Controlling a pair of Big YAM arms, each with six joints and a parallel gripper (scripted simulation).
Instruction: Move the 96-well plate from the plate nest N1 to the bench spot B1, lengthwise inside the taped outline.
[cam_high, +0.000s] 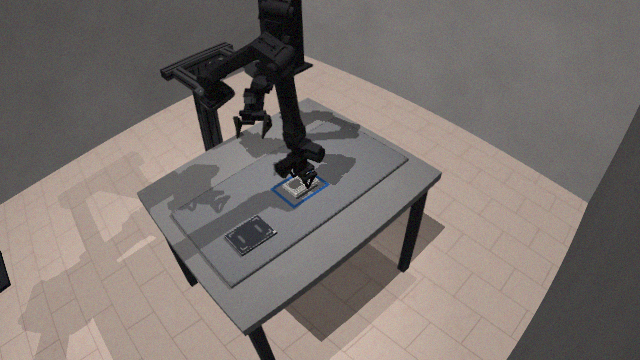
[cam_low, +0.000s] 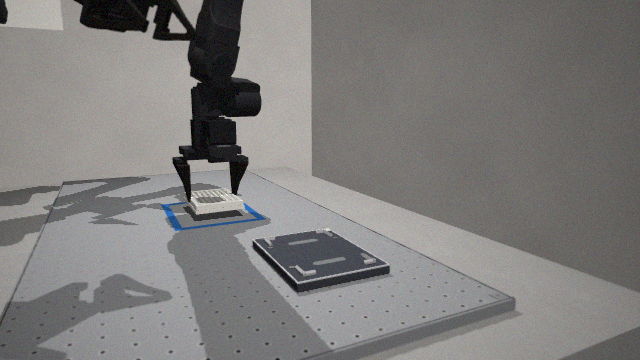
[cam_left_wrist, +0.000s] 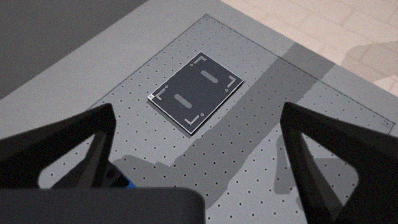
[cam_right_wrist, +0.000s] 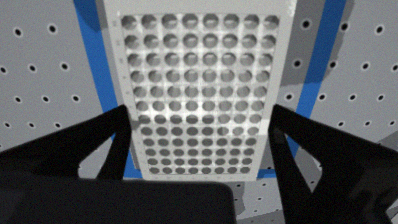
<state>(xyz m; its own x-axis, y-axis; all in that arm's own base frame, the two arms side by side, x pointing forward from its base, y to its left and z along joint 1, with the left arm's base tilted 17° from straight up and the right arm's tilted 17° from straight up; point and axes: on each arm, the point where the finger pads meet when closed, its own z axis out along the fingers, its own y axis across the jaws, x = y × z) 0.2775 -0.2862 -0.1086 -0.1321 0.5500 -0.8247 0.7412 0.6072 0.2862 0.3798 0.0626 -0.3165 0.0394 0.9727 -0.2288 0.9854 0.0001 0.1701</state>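
The white 96-well plate (cam_high: 294, 188) (cam_low: 218, 205) (cam_right_wrist: 200, 50) is held level between the fingers of my right gripper (cam_high: 302, 181) (cam_low: 212, 196) (cam_right_wrist: 199, 112), which grips its two long sides. The plate hangs a little above the blue taped outline (cam_high: 283, 198) (cam_low: 171, 217) (cam_right_wrist: 95, 50), with its shadow below. Its long sides run roughly along two tape strips, with tape showing on both sides in the right wrist view. The dark plate nest (cam_high: 250, 235) (cam_low: 325, 250) (cam_left_wrist: 195, 90) is empty. My left gripper (cam_high: 251, 136) (cam_left_wrist: 198, 112) is open and empty, raised over the table's back edge area.
The perforated board (cam_high: 325, 220) (cam_low: 400, 300) (cam_left_wrist: 250, 185) carries both the nest and the outline. Its raised edge runs inside the table's rim (cam_high: 350, 245). The left arm is raised beside the right arm, near the stand. Arm shadows cross the board.
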